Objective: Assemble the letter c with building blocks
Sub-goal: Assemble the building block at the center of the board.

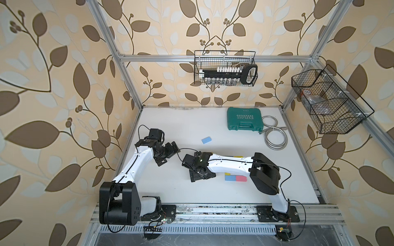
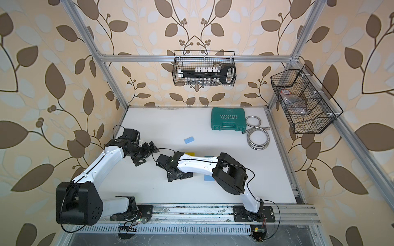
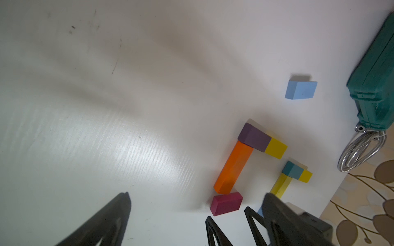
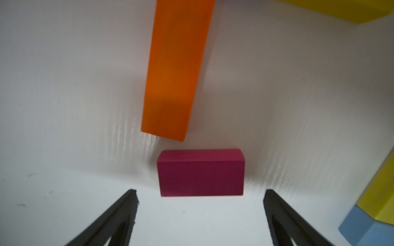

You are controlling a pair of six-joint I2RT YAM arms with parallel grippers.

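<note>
While both pincers are spread wide and nothing is gripped, the right pincer (image 4: 200,191) is poised just short of the small magenta rectangular block (image 4: 200,172). The block lies untouched on the white counter (image 4: 64,127), just beside the end of the long orange bar (image 4: 174,70). The left pincer (image 3: 197,194) is seen empty. In both top views the magenta block is hidden under the right pincer.

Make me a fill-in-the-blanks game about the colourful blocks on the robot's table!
The long bar touching the purple block is ___.
The small block facing the open right end effector is ___.
The lone block lying away from the others is light ___.
The shiny metal hose lies beside the green ___.
Missing words: orange; magenta; blue; case.
</note>
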